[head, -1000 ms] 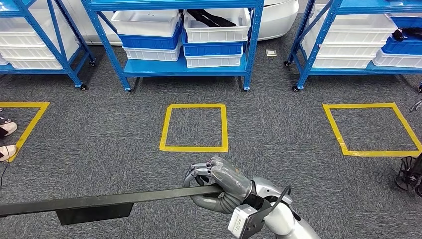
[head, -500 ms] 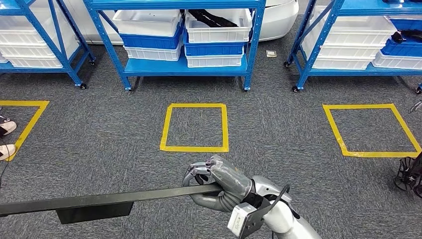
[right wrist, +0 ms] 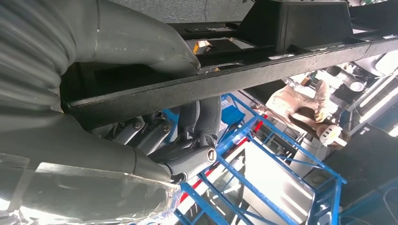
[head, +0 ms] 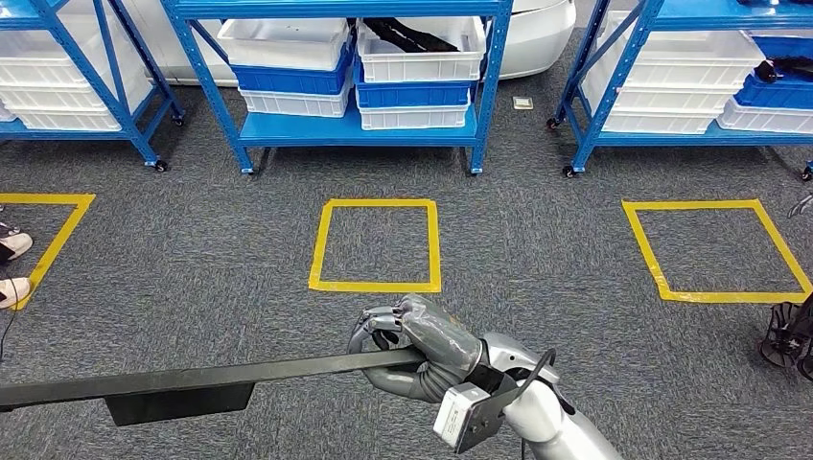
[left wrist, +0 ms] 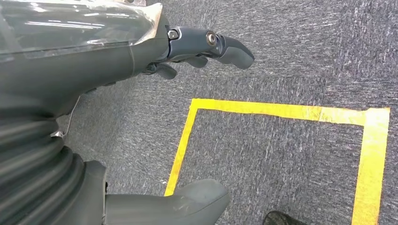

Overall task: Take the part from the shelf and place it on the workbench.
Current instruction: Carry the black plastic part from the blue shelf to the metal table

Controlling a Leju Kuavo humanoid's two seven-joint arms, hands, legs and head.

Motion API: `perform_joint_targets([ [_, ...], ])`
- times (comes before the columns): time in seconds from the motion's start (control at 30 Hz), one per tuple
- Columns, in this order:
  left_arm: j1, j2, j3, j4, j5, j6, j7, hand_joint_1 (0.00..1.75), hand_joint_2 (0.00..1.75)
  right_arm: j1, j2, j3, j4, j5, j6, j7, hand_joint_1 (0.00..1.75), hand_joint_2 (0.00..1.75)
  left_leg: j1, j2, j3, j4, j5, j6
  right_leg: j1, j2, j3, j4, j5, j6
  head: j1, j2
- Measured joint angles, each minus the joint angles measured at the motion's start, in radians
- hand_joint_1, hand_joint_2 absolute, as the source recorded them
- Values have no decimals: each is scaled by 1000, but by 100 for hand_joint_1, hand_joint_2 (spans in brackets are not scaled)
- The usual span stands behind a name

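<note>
Your right hand (head: 414,356) has its fingers wrapped around one end of the part (head: 182,383), a long, thin black bar with a flat dark block hanging under it partway along. From the hand the bar runs out to the left, roughly level and crosswise to your view, its far end passing out of the head view at the left edge, so the whole length and weight sit left of the grip (a long lever on one hand). In the right wrist view the bar (right wrist: 225,79) reads as matte black, finely pebbled, with a square edge, clamped between the thick grey thumb and the darker fingers. Your left hand (left wrist: 141,42) hangs over the carpet with nothing in it, thumb and fingers well apart; it is on the side the bar extends toward, so it is the nearer one if you want a second support. Below is grey short-pile carpet with a yellow tape square (head: 376,245) just beyond the hand. The blue steel shelf (head: 355,125) with white and blue plastic bins stands far ahead. No workbench surface is visible here; judged from this, the carry to it is not yet done.
</note>
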Motion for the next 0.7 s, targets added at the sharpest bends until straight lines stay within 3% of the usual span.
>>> perform_joint_targets([
  [0.1,0,2,0,1,0,0,-6,0,175,1,-2,0,0,5,-7,1,175,175,0,0,-2,3,-1,2,-4,0,0,-1,1,2,0,0],
  [0.2,0,7,0,1,1,1,-15,0,175,1,-4,0,0,18,-26,3,175,175,-1,-1,-7,7,-2,18,-11,-1,2,-8,8,12,-1,0],
  [0.27,0,9,0,1,0,0,-19,0,175,2,-7,-2,0,23,-34,4,175,175,3,-2,4,-21,14,28,-2,-1,-2,-6,5,16,1,0],
  [0.33,-1,9,-1,0,-2,-4,-22,0,175,4,-14,-3,0,23,-38,3,175,175,8,-3,15,-49,33,36,2,-1,-32,53,-29,9,5,0],
  [0.4,-2,9,-2,-2,-5,-9,-24,0,175,9,-24,-3,0,23,-39,2,175,175,10,-6,12,-54,38,40,-3,0,-88,175,-87,3,7,0],
  [0.47,-1,9,-5,-4,-7,-13,-24,0,175,18,-34,-3,0,23,-40,3,175,175,13,-12,6,-52,40,36,-10,0,-124,253,-113,14,7,0],
  [0.5,-1,9,-6,-6,-7,-14,-24,0,175,21,-39,-2,0,23,-40,3,175,175,17,-16,2,-47,40,31,-15,0,-113,237,-102,26,7,0],
  [0.57,-1,9,-6,-9,-7,-17,-22,0,175,24,-45,-3,0,23,-40,3,175,175,26,-23,-7,-30,35,15,-27,1,-43,115,-57,53,7,0],
  [0.6,-2,11,-6,-10,-7,-17,-20,0,175,25,-47,-2,0,23,-40,3,175,175,28,-27,-13,-17,30,4,-30,5,-11,56,-38,60,9,0],
  [0.63,-2,12,-6,-11,-7,-16,-17,0,175,25,-49,-2,0,23,-40,3,175,175,28,-30,-19,-6,24,-6,-30,9,8,24,-29,58,9,0],
  [0.7,-2,13,-7,-12,-6,-13,-14,0,175,26,-52,-2,-2,23,-40,3,175,175,28,-35,-26,3,20,-21,-25,13,10,17,-27,36,8,0],
])
